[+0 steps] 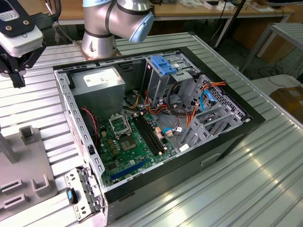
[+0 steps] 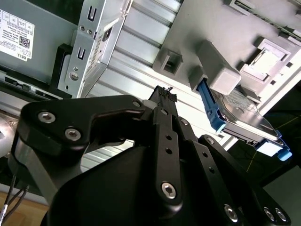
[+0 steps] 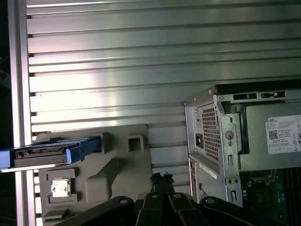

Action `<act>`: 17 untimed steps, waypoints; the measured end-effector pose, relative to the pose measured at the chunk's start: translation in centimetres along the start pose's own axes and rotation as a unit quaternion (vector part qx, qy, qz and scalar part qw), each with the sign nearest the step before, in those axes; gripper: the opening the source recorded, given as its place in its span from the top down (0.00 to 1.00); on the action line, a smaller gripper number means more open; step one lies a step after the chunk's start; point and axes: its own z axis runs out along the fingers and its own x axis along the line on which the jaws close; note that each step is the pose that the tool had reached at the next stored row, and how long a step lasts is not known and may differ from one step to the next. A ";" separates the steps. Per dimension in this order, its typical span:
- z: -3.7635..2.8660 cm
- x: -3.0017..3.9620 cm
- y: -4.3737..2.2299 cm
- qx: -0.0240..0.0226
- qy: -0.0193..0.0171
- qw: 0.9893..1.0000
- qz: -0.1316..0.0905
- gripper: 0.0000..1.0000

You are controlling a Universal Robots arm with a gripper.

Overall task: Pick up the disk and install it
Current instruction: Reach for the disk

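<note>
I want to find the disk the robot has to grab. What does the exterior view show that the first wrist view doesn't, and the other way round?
Exterior view: the robot arm, plus the blue bracket and orange wires inside the computer case.
First wrist view: the disk, standing on edge in its grey holder, apart from the shut, empty gripper.
Both: the open computer case, its grey power box with a white label, the grey holder and the ribbed metal table.
</note>
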 end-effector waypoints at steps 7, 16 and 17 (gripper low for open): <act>-0.05 1.78 -0.14 0.000 0.000 1.000 0.000 0.89; -0.10 3.64 -0.27 0.000 0.000 1.000 0.000 0.89; -0.11 3.81 -0.29 0.000 0.000 1.000 0.000 0.89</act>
